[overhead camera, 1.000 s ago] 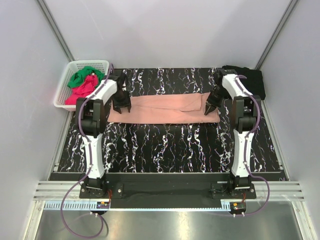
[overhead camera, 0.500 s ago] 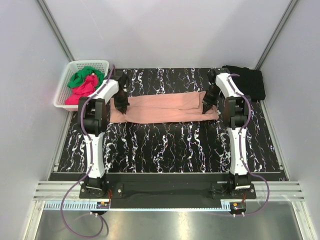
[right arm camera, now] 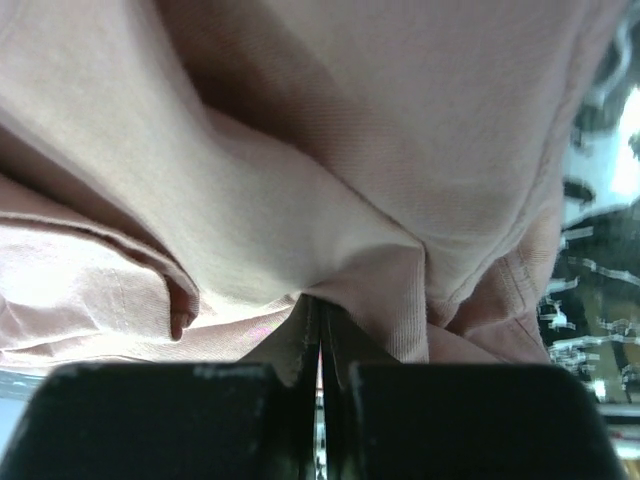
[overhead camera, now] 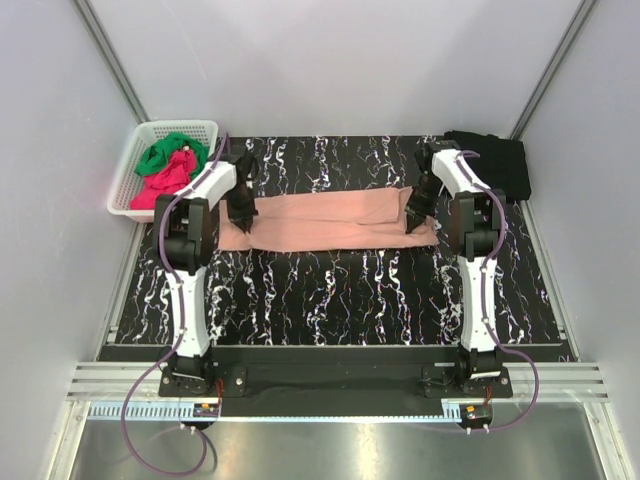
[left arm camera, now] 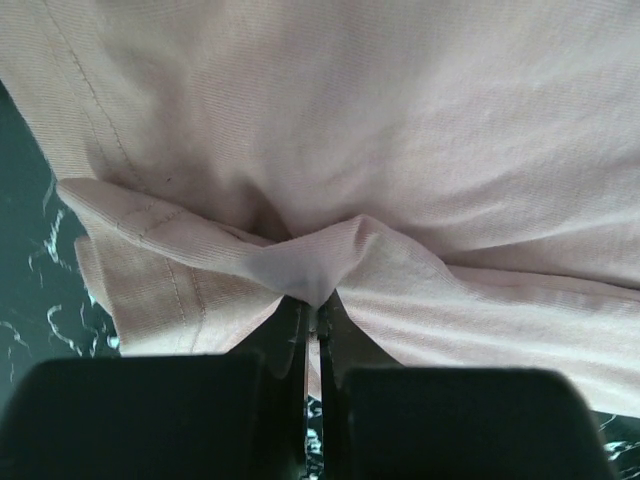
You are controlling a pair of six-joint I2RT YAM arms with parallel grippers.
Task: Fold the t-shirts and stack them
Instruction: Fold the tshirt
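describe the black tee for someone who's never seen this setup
Start at the black, white-veined table and go to its far right corner. The folded black cloth t-shirt lies there alone, unlike the salmon-pink cloth t-shirt stretched across the middle and the green and red tees heaped in the white plastic basket.

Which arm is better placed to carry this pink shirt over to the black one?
Right, probably. The right gripper is shut on the end of the salmon-pink cloth t-shirt nearest the folded black t-shirt; the left gripper pinches the opposite end.
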